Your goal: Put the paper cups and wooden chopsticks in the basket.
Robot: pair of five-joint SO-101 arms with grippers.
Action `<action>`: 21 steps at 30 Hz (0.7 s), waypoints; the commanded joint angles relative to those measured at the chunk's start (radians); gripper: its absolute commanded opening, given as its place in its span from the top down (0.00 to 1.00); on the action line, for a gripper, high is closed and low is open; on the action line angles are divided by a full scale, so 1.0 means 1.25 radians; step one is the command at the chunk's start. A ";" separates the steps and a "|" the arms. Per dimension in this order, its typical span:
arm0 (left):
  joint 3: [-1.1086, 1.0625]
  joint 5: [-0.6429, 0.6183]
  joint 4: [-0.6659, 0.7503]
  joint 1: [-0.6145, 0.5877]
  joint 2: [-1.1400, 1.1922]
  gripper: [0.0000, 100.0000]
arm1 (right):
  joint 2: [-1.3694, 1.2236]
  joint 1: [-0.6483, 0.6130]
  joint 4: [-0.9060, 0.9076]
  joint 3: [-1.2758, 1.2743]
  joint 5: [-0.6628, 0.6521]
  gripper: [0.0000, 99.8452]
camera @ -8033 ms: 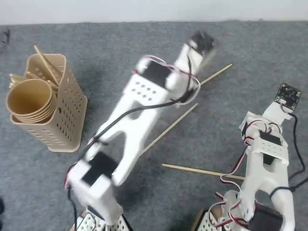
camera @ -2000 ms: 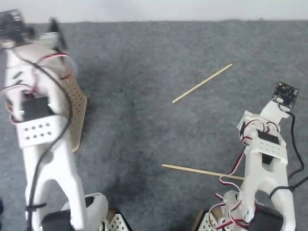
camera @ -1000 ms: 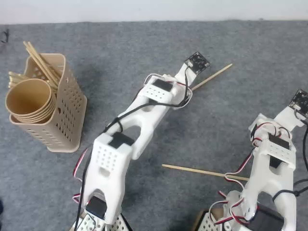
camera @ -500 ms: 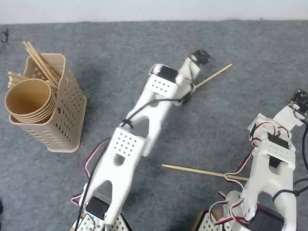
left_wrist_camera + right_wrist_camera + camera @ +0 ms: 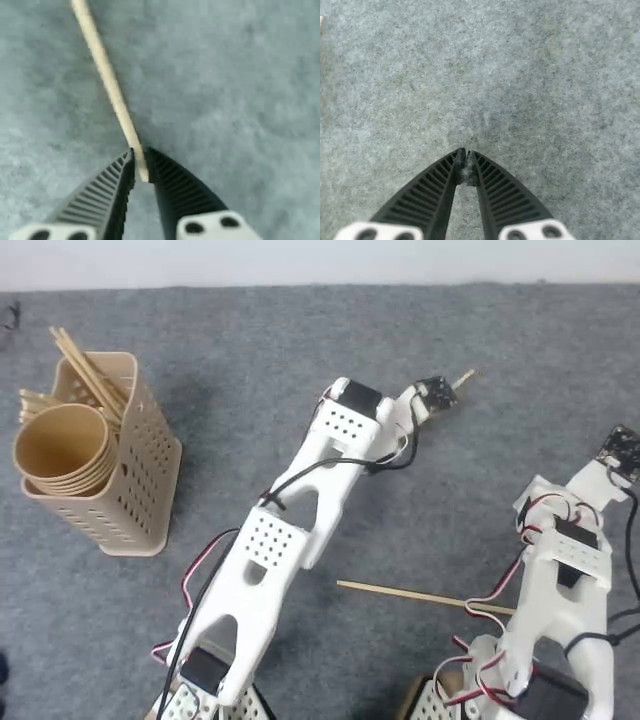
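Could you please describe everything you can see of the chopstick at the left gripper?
The chopstick is a thin, straight stick of pale wood. One end sits between the tips of the left gripper, whose black ribbed fingers press it from both sides. The rest runs away from the gripper over the grey carpet; whether it touches the carpet or is lifted, I cannot tell. In the high view its far tip pokes out beyond the arm.

Grey carpet (image 5: pixel 250 360) looks matt and fuzzy, chopstick (image 5: pixel 107 80) is smooth pale wood, left gripper (image 5: pixel 141 164) ribbed matt black plastic, arm shell (image 5: pixel 265 545) white plastic, basket (image 5: pixel 140 480) beige perforated plastic, paper cups (image 5: pixel 60 445) dull tan paper.
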State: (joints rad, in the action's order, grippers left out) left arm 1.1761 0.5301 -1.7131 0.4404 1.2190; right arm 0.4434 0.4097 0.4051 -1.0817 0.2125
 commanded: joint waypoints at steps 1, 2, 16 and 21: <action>-0.198 0.028 -0.036 -0.009 -0.112 0.99 | 0.028 -0.013 -0.013 0.012 0.007 0.99; -0.235 0.029 -0.034 -0.012 -0.139 0.99 | 0.028 -0.019 -0.013 0.012 0.006 0.99; -0.719 0.103 -0.034 -0.050 -0.518 0.99 | 0.028 -0.023 -0.013 0.012 -0.034 0.99; -0.808 0.099 -0.031 -0.064 -0.705 0.98 | 0.028 -0.021 -0.013 0.012 -0.034 0.99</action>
State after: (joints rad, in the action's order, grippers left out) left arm 0.1880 0.6529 -1.7238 0.3713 0.5117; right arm 0.4434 0.3867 0.4051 -1.0817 0.1849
